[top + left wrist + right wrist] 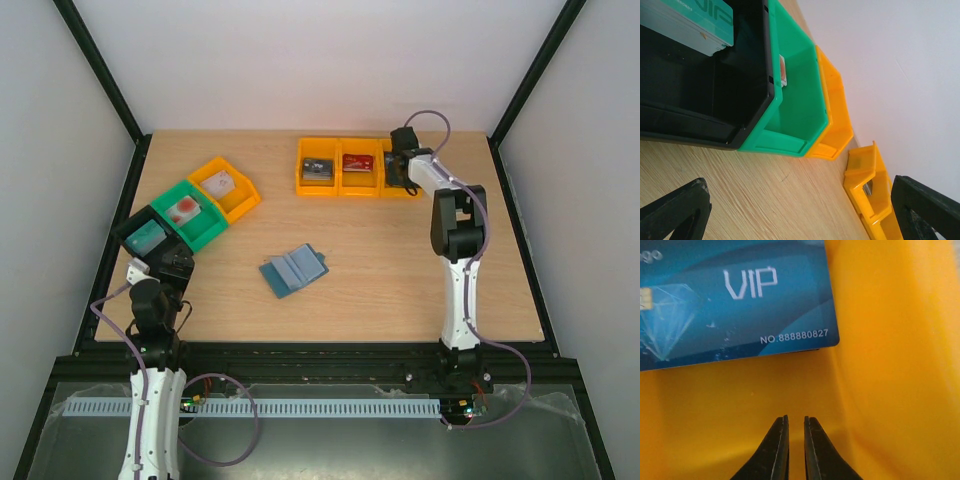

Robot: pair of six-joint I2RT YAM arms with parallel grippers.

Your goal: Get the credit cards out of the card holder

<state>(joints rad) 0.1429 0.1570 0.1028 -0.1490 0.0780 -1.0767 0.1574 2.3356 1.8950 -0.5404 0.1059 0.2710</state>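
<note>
The card holder [293,270] is lying open mid-table, well apart from both arms. A blue VIP card [735,300] sits flat in the orange bin [890,365] (far-right end of that row). The right gripper [795,419] is just short of its edge, pinched nearly together on nothing. The left gripper [800,190] is spread wide near the black bin [700,120], which has a teal card [695,25] in it.

The card [735,300] is blue with a pale diamond pattern, its bin [890,365] orange, the card holder [294,269] teal.

Blue card [735,300] cropped at left, card holder [294,270] pockets perhaps too small
</note>
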